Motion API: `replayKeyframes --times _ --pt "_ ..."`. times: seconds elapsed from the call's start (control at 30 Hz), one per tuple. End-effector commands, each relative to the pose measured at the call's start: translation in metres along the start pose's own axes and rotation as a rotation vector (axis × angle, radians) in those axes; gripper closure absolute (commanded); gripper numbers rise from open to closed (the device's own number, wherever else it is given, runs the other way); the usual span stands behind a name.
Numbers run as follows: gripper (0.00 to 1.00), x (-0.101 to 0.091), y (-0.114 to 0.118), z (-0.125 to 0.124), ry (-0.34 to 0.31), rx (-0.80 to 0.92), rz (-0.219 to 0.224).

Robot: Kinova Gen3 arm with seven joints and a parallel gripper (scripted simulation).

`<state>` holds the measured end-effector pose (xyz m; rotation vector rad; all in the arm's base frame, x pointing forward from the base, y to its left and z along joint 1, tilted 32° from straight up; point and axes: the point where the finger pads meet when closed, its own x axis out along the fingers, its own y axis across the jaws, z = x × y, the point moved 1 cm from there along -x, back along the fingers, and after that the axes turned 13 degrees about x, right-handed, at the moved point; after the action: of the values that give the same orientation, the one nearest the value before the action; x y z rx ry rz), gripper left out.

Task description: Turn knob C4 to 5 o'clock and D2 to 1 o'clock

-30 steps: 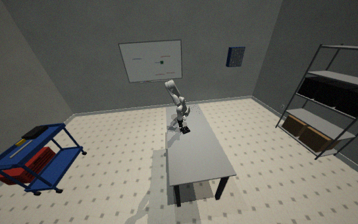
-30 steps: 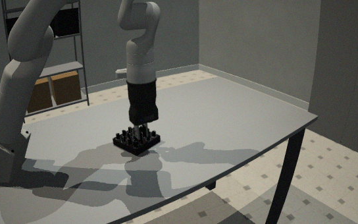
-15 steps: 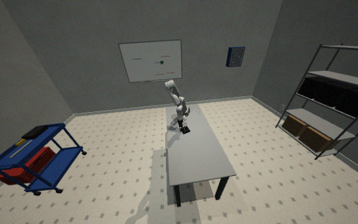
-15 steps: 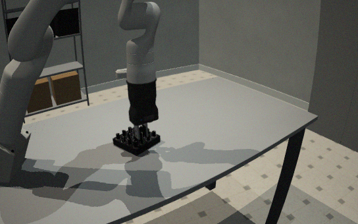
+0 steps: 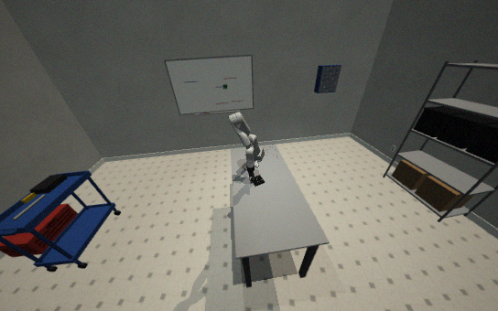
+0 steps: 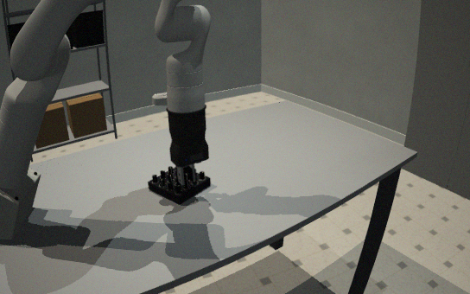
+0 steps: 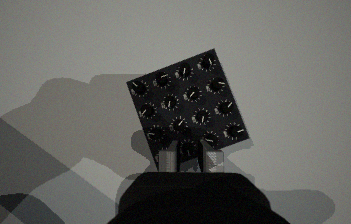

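The black knob box [image 7: 188,107] stands on the grey table, turned at an angle in the wrist view, with four rows of knobs that carry white lines. It also shows in the exterior view [image 6: 180,185] and, small, in the top view [image 5: 257,181]. My gripper [image 7: 189,151] points straight down onto the box [image 6: 186,173]. Its two fingers stand partly open on either side of one knob [image 7: 188,148], the second knob in the row nearest my wrist. I cannot tell whether the fingers touch it. The printed names are too small to read.
The arm's base [image 6: 0,203] sits on the table to the left of the box. A metal shelf with brown boxes [image 5: 458,151] stands at the right wall. A blue cart [image 5: 46,215] stands on the floor at the left.
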<state>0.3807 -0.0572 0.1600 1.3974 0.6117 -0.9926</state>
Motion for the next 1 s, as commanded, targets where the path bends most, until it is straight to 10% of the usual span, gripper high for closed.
replayKeyframes --times 0.0,0.97 --pt "0.54 0.0026 -0.0011 -0.0008 0.002 -0.001 -0.003" --pt "0.54 0.0082 -0.0012 -0.0009 0.002 -0.001 -0.003"
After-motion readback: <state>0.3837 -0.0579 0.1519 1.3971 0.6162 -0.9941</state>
